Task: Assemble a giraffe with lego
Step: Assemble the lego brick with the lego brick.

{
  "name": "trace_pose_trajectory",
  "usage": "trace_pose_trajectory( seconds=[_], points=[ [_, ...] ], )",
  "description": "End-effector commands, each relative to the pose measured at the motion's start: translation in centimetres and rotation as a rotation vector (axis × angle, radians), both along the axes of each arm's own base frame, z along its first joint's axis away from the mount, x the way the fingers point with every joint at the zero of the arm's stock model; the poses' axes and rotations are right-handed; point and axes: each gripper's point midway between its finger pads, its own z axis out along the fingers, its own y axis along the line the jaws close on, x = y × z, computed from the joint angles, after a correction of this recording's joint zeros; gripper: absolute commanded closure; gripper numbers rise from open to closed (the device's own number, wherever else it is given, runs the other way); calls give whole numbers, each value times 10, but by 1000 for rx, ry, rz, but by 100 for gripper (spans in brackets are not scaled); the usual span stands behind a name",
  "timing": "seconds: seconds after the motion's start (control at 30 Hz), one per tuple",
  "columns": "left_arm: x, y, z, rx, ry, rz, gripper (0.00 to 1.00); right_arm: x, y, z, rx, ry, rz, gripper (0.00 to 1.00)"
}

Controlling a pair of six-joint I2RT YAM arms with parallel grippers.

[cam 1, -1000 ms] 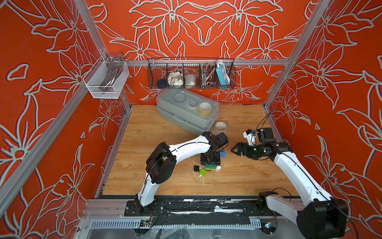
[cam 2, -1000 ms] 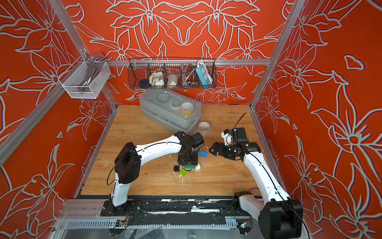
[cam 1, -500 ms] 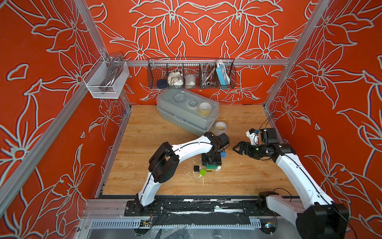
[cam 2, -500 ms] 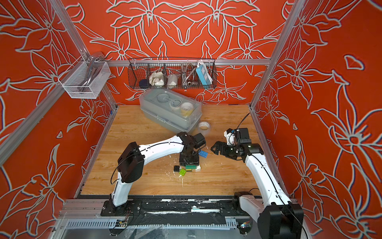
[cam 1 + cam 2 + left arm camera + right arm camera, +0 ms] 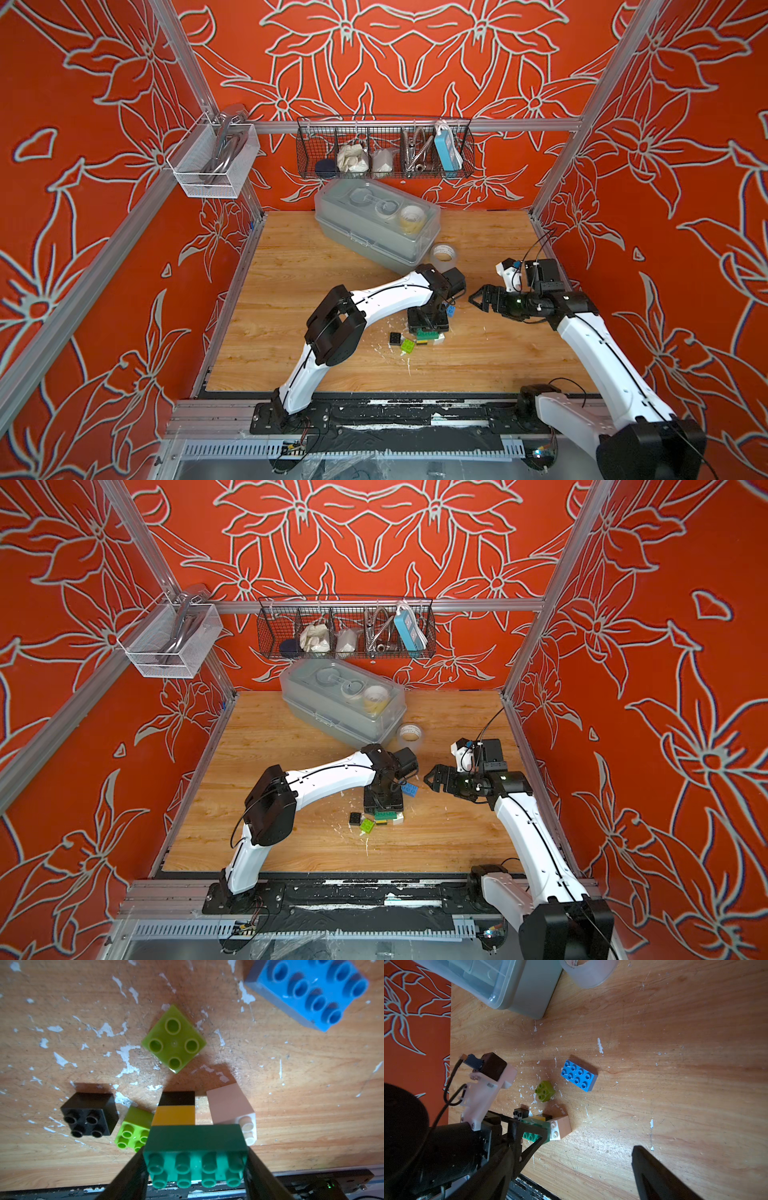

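My left gripper (image 5: 195,1167) (image 5: 426,328) is shut on the long dark green brick (image 5: 195,1155) (image 5: 384,814), one finger at each short end. Under that brick, the giraffe's yellow-on-black leg (image 5: 175,1113) stands, and a white brick (image 5: 230,1109) (image 5: 560,1128) stands upright at the other end. Loose lego lies around it: a black cube (image 5: 89,1115) (image 5: 395,338), a lime cube (image 5: 133,1128) (image 5: 407,345), an olive-lime cube (image 5: 174,1039) (image 5: 545,1091) and a blue long brick (image 5: 307,991) (image 5: 579,1075). My right gripper (image 5: 478,297) (image 5: 432,777) hovers to the right, open and empty.
A clear lidded box (image 5: 376,228) and a clear tape roll (image 5: 444,255) sit behind the bricks. A wire basket (image 5: 384,149) hangs on the back wall and a white basket (image 5: 212,162) on the left post. White flecks dot the wooden floor (image 5: 291,270).
The right gripper has drawn back slightly to the right. The left arm's elbow has shifted a little rightward while its gripper stays on the green brick.
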Motion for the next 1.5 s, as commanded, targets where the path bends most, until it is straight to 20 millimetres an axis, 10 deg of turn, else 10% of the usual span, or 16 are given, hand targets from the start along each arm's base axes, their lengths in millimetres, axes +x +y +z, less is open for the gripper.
trace_pose_trajectory(
  seconds=[0.0, 1.47],
  points=[
    [-1, 1, -8, 40, 21, 40, 36, -4, 0, 1, 9, -7, 3, 6],
    [-22, 20, -36, 253, 122, 140, 40, -10, -7, 9, -44, -33, -15, 8]
  ],
)
